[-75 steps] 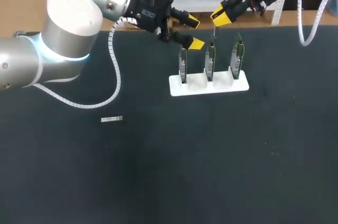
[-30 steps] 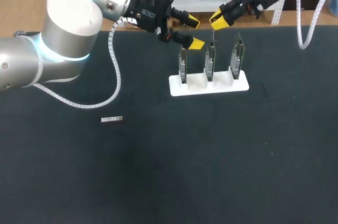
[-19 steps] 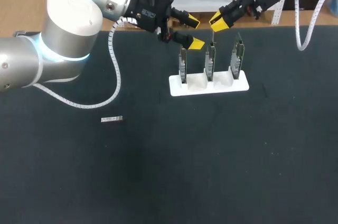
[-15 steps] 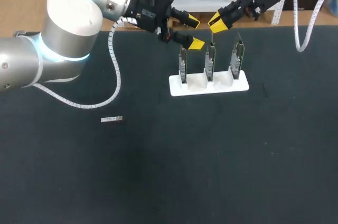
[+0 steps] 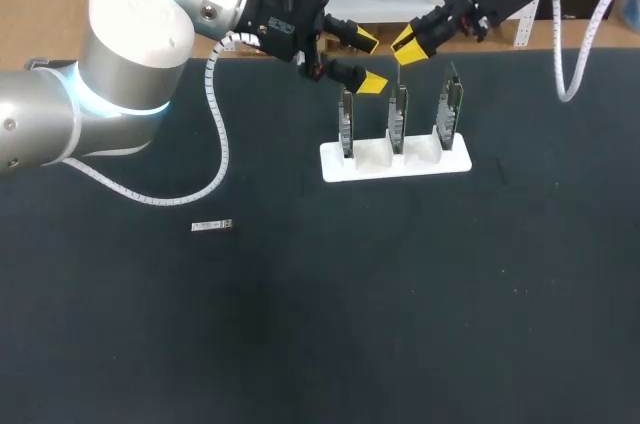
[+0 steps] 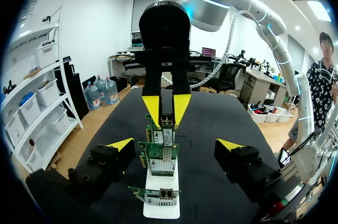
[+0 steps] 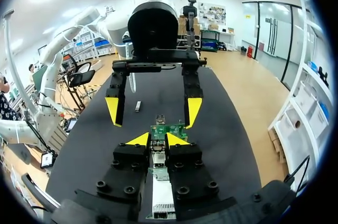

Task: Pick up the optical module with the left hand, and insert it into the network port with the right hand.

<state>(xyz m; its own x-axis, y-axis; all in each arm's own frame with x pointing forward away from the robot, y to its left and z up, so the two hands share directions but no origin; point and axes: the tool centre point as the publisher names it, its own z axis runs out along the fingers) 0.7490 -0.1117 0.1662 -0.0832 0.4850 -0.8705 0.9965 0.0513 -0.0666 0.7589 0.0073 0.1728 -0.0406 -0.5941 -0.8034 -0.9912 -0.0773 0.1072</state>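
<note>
Right hand (image 5: 408, 42) is clamped on the slim silver optical module (image 7: 158, 146), poised just above the middle of the three upright green network cards (image 5: 398, 116) in the white slotted holder (image 5: 395, 161), at the dark counter's (image 5: 400, 294) 12 o'clock. Left hand (image 5: 368, 62) hovers at the holder's 10 o'clock, fingers apart. A small silver bar (image 5: 212, 226) lies at the holder's 8 o'clock.

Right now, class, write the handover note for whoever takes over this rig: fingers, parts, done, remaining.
Left gripper: fingers open, empty, by the leftmost card's top.
Right gripper: fingers shut on the optical module, above the middle card in the white holder.
A small silver part lies on the table, apart from the holder.
Done: module is in the right fingers.
Left to do: lower it into the middle card, release.
</note>
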